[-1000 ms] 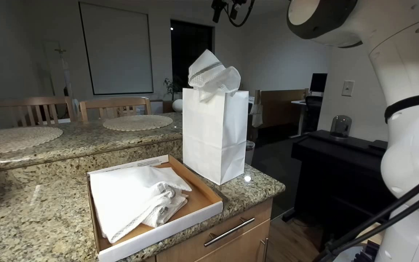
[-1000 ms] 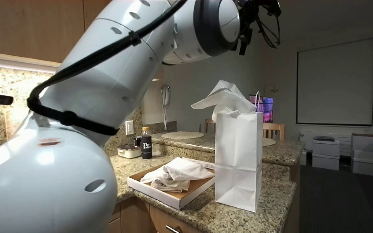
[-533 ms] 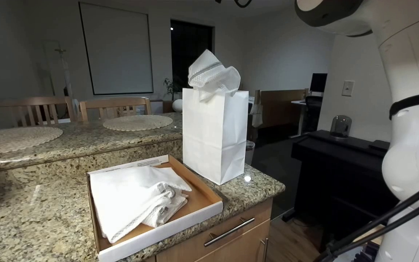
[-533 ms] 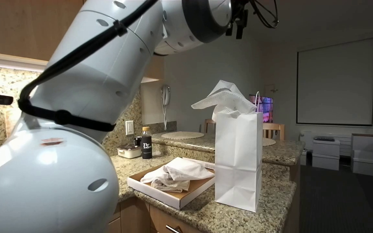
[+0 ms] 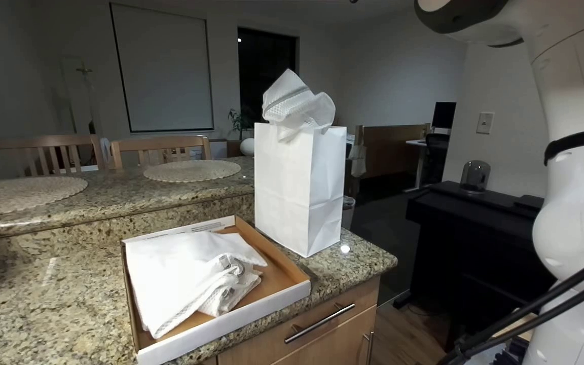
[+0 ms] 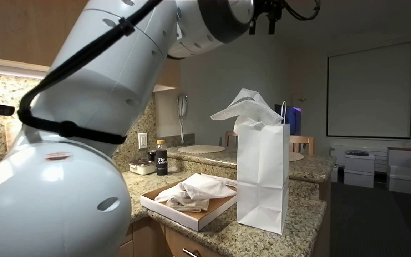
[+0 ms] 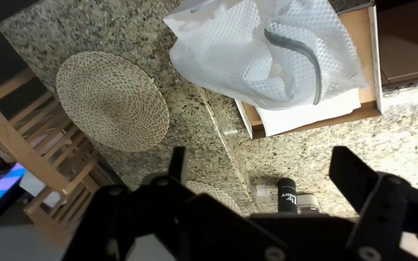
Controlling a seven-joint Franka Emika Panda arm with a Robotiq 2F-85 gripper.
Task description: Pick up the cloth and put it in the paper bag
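A white mesh cloth with a grey strip sticks out of the top of the white paper bag (image 5: pixel 283 182); this cloth (image 5: pixel 299 106) shows in both exterior views (image 6: pixel 252 109) and in the wrist view (image 7: pixel 223 61). The bag (image 6: pixel 260 171) stands upright on the counter. A second white cloth (image 5: pixel 180 274) lies folded in a shallow box (image 5: pixel 221 327); it also shows in an exterior view (image 6: pixel 205 187) and partly in the wrist view (image 7: pixel 303 116). My gripper (image 6: pixel 262 30) is open and empty, high above the bag. Its spread fingers (image 7: pixel 259 150) hold nothing.
A black bottle (image 6: pixel 161 159) and a small lunch box (image 6: pixel 143 166) stand at the back of the counter. Round woven placemats (image 5: pixel 192 171) lie on the raised ledge (image 5: pixel 119 190), with wooden chairs (image 5: pixel 160 147) behind it.
My open gripper has risen farther from the bag, and its hanging cable has almost left an exterior view at the top. The bag and both cloths have not moved.
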